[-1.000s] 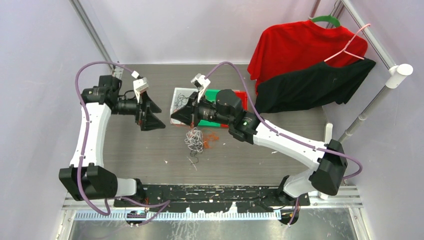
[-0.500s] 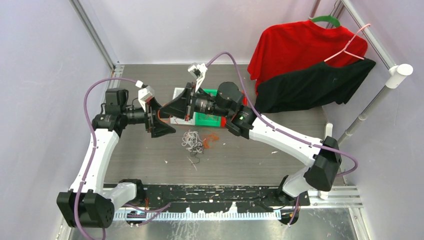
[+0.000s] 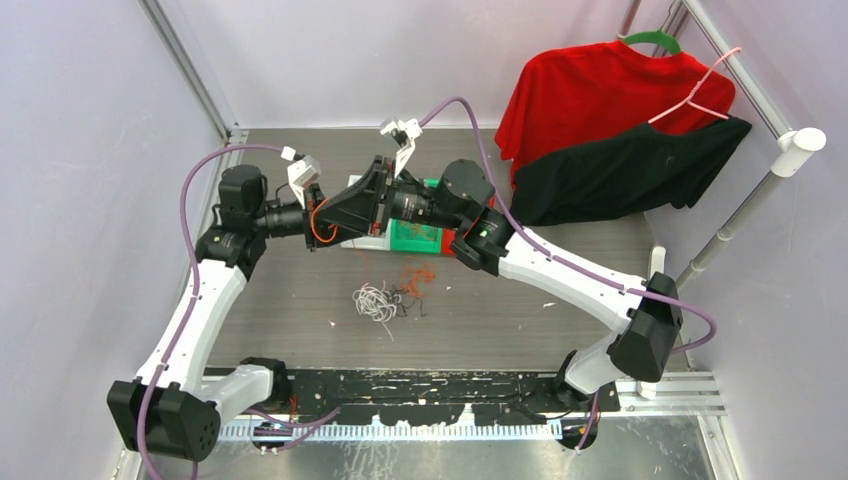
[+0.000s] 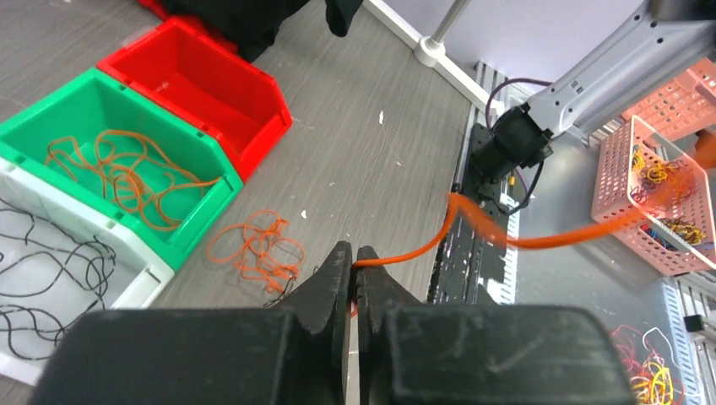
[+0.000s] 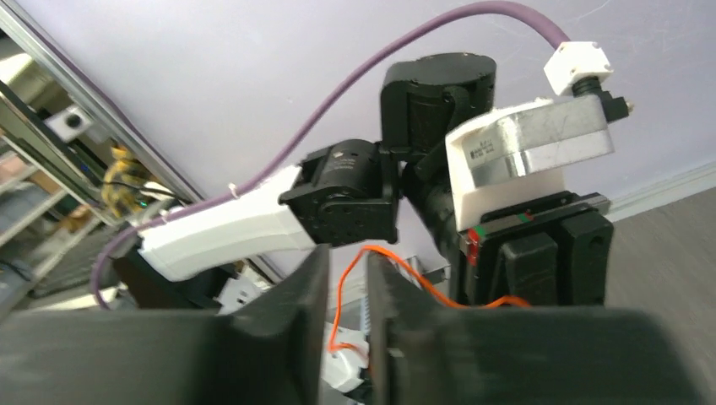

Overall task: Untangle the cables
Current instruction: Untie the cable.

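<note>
- Green bin (image 4: 198, 215): holds a loose tangle of orange cables (image 4: 118, 173). It sits between the other two bins and touches both.
- White bin (image 4: 101, 232): holds thin black cables (image 4: 46, 270) in open loops.
- Red bin (image 4: 262, 139): its floor shows as plain red plastic.
- Pink basket (image 4: 625, 202): a lattice basket off the table's near edge. It holds small coils of yellow and dark cord (image 4: 654, 173).
- Left gripper (image 4: 355, 261): fingers pressed together on the orange cable (image 4: 405, 253). The cable leaves the tips and runs off to the right as a blurred streak.
- Right gripper (image 5: 348, 287): fingers narrowly apart, with the orange cable hanging through the gap. Whether the pads touch it cannot be told.
- Table (image 3: 560, 310): a few orange loops (image 4: 257, 249) lie just in front of the green bin. A heap of white and black cables (image 3: 385, 300) lies nearer the arm bases.
- Top view only: most of the heap, plus the upper parts of a red shirt (image 3: 600, 90) and a black shirt (image 3: 630, 170) hanging on a rail at far right. Both grippers meet tip to tip over the bins and hide most of them.
- Left wrist view only: the bin contents and the pink basket.
- Right wrist view only: the gap between the right fingers, with the orange cable arching from the left gripper into it.
</note>
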You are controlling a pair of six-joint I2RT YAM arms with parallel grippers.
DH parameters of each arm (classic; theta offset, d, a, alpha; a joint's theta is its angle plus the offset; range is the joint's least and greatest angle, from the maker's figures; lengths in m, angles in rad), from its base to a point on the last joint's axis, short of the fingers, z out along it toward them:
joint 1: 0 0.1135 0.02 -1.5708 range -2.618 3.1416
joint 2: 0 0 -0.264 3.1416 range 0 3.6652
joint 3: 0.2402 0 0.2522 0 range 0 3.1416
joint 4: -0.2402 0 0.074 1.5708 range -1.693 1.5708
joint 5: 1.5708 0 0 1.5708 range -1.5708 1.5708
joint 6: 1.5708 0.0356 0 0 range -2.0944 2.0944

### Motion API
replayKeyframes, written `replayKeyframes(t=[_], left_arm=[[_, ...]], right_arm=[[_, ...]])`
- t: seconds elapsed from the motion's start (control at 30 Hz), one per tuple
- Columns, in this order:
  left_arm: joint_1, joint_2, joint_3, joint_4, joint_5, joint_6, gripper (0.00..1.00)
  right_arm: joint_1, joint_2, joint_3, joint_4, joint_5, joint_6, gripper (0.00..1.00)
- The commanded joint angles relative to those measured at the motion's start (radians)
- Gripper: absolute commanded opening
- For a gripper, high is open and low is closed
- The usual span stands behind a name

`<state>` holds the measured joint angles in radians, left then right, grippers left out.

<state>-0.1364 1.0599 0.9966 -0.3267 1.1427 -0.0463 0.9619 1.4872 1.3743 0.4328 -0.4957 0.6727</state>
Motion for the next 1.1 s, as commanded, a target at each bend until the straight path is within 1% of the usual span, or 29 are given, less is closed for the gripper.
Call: replayKeyframes(t=[0.0,0.07,0.13,0.2,0.3,0.37,0.5,0.6,0.73,0.83,0.9,1.07], left_arm=[[-0.007,-0.012,0.085,0.065,-0.024,-0.082,0.01],[-0.008,-0.009,0.126,0.050,-0.039,-0.085,0.00],[-0.008,-0.005,0.170,0.023,-0.035,-0.088,0.00],[-0.007,-0.003,0.208,0.001,-0.025,-0.092,0.00],[-0.009,-0.007,0.247,-0.012,-0.008,-0.101,0.00],[-0.009,-0.016,0.267,-0.015,0.000,-0.114,0.00],[-0.009,-0.020,0.298,-0.013,0.006,-0.131,0.00],[-0.012,-0.021,0.319,-0.012,0.002,-0.133,0.00],[-0.017,-0.023,0.307,-0.031,-0.051,-0.116,0.00],[-0.047,-0.020,0.274,-0.097,-0.139,-0.048,0.00],[-0.081,-0.016,0.252,-0.138,-0.221,0.007,0.00],[-0.145,0.001,0.232,-0.207,-0.390,0.108,0.00]], right_arm=[[-0.007,-0.079,-0.046,-0.023,-0.001,-0.104,0.39],[-0.011,-0.121,-0.112,-0.071,0.033,-0.195,0.55],[-0.013,-0.175,-0.193,-0.091,0.092,-0.258,0.67],[-0.017,-0.233,-0.278,-0.099,0.148,-0.314,0.75],[-0.019,-0.319,-0.381,-0.129,0.240,-0.401,0.81],[-0.020,-0.349,-0.433,-0.146,0.291,-0.453,0.82],[-0.021,-0.358,-0.463,-0.184,0.348,-0.535,0.84],[-0.024,-0.345,-0.465,-0.172,0.376,-0.521,0.84],[-0.040,-0.349,-0.462,-0.169,0.409,-0.496,0.83],[-0.066,-0.371,-0.470,-0.180,0.413,-0.479,0.82],[-0.081,-0.388,-0.482,-0.157,0.365,-0.463,0.82],[-0.084,-0.410,-0.463,-0.102,0.288,-0.442,0.87]])
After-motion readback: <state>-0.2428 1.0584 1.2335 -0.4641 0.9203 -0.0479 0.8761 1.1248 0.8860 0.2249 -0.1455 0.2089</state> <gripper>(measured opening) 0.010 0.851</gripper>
